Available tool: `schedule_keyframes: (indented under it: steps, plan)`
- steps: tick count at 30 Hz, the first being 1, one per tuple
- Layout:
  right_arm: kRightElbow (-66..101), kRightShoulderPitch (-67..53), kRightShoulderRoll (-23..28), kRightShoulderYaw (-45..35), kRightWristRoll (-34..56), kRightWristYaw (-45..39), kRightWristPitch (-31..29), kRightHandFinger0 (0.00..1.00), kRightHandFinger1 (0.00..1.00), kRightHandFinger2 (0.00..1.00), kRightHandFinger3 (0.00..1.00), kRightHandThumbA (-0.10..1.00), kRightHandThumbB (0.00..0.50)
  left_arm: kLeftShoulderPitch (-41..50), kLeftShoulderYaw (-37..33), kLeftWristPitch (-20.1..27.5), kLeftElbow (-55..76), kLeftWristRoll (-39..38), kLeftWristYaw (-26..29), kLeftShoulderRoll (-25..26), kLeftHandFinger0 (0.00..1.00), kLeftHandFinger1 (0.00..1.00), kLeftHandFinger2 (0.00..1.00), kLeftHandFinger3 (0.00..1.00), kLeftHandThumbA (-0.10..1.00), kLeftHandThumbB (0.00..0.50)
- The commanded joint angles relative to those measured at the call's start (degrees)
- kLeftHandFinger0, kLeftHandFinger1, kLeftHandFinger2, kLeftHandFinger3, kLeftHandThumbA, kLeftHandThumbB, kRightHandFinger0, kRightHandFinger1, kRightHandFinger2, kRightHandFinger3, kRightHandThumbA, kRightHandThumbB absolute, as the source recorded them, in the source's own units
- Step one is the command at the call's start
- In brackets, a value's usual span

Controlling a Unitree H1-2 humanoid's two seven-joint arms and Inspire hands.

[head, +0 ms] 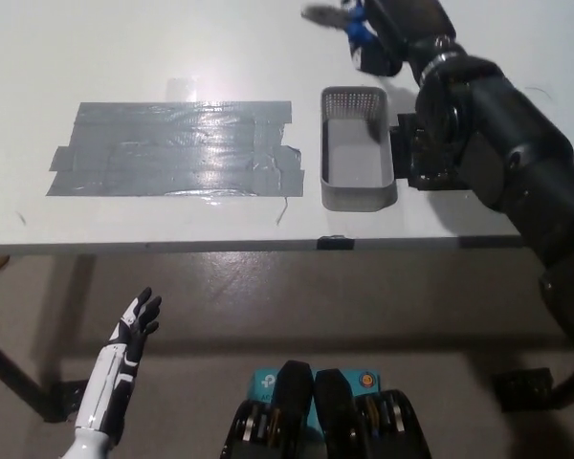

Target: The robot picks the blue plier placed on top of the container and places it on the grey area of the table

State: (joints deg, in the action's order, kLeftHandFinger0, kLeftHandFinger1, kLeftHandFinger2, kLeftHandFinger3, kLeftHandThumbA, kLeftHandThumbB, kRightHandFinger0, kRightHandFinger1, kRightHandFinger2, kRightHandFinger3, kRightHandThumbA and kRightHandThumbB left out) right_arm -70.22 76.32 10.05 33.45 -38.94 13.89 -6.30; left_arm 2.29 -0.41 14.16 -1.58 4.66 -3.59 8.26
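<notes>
Down at the lower left, below the table edge, the white left hand (132, 330) is resting with its fingers apart and holding nothing. On the white table (124, 48) the grey area (172, 148) of shiny tape is waiting with nothing lying on it. Just to its right the grey container (357, 148) is sitting with nothing showing inside. Up at the top, beyond the container, the black right hand (402, 29) is pinching the blue plier (349, 24) in the air, its fingers closed round the blue handles. The metal tip is sticking out to the left, looking blurry. The plier could be slipping loose, because only a small part is being held, and it could be dropping back into the container or onto the white table short of the tape. The top edge is cutting off part of the hand, and the hand is hiding most of the handles, so how firm the hold is, is hard to tell
</notes>
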Motion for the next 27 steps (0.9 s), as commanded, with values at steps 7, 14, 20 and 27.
schedule_keyframes:
  steps: [7,14,20,27]
  plan:
    - [1.6,5.8,-2.6,-0.7,-1.5,4.8,-2.3,0.05,0.48,0.89,0.8,-0.1,0.219,0.3,-0.9,0.9,0.7,-1.8,-2.2,0.8,1.0,1.0,1.0,1.0,1.0,0.192]
    - [-2.8,7.1,-10.1,-0.4,-0.6,2.1,-0.2,0.0,0.43,0.83,0.53,-0.1,0.228,1.1,-1.3,0.6,0.5,-1.7,-1.9,-0.4,1.0,1.0,1.0,1.0,1.0,0.191]
    - [-7.7,7.7,-16.3,0.1,-0.5,1.3,0.9,0.01,0.39,0.8,0.63,-0.1,0.234,1.1,-1.7,1.1,0.0,-1.9,-1.7,-0.8,1.0,1.0,1.0,1.0,1.0,0.207]
    - [-9.8,7.6,-20.3,1.1,-0.9,0.8,2.5,0.02,0.27,0.61,0.44,-0.1,0.276,1.1,-1.8,1.2,0.3,-2.0,-1.9,-0.8,1.0,1.0,1.0,1.0,1.0,0.198]
